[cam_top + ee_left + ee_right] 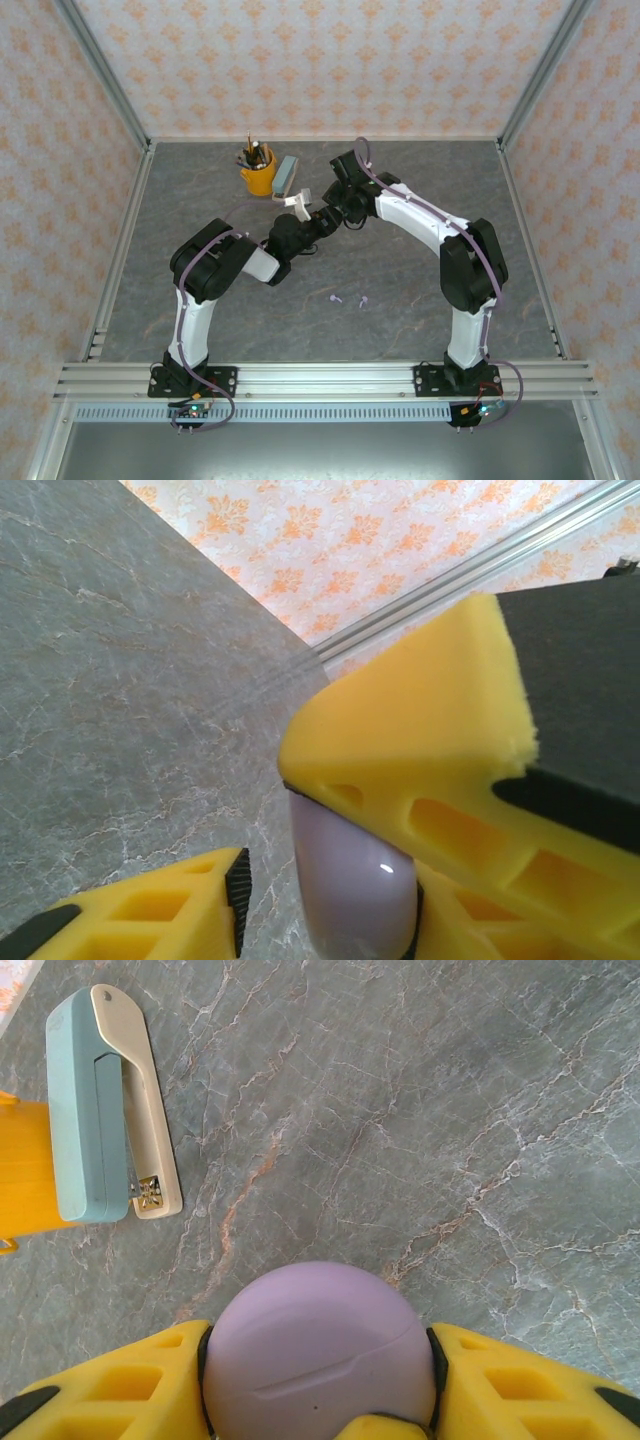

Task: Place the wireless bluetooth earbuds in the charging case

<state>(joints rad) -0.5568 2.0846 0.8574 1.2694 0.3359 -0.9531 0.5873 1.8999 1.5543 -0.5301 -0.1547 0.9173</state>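
Gripping the lilac charging case [318,1355] tight in the right gripper [320,1335] mid-table, hanging the left gripper [275,850] partly open around it, one pad [238,885] just off the shell, leaving two earbuds [363,299] lying well back toward the bases, about equally near either arm.

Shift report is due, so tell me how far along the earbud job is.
Done: nothing visible yet; the lilac case looks shut. In hand: the right gripper clamps the case, and the left gripper is at it, with one finger not touching. Left: open the case and put in the earbuds lying on the table.
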